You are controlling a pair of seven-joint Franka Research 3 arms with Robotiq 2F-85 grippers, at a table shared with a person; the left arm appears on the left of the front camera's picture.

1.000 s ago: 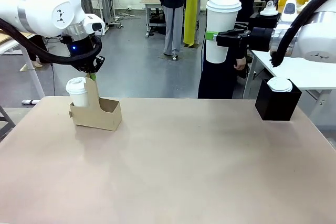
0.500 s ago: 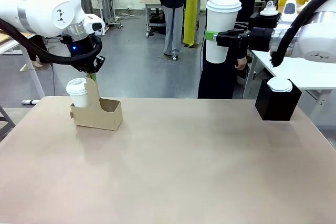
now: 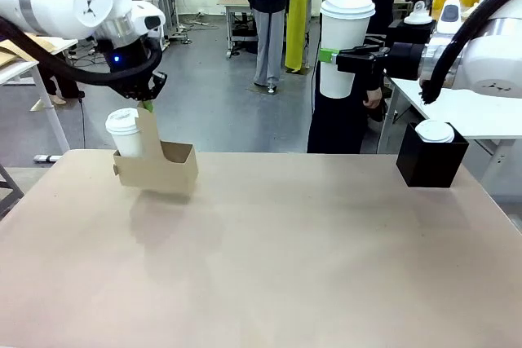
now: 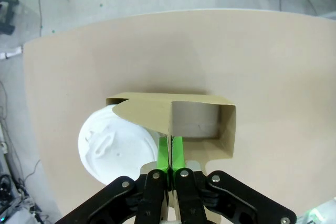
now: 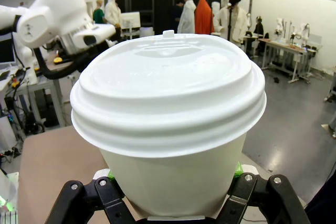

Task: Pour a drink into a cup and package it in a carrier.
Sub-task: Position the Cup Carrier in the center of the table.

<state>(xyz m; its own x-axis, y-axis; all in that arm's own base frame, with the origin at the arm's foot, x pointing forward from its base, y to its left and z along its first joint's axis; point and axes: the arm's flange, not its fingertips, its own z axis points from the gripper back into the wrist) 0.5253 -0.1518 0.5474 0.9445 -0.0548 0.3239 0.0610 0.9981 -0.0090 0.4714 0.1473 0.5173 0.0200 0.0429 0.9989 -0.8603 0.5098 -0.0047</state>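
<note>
two cups are in my charge. my left claw is pressed together on the upright centre handle of the carrier, its green pads pinching the thin cardboard edge between them. the carrier hangs clear of the bench over its far left part, tipped a little, with a soft shadow lying on the bench below it. a smaller cup, white with a white lid, sits in the carrier's hole on the side nearer the bench's left edge. from my left wrist the other pocket shows as brown cardboard walls beside the handle.

my right claw pinches the tall white cup around its middle. it is upright with its lid on, held high at the far right and well apart from the carrier. a person in dark clothes stands just behind it. a black box topped with a white lid sits on the bench at the far right, below my right arm.
</note>
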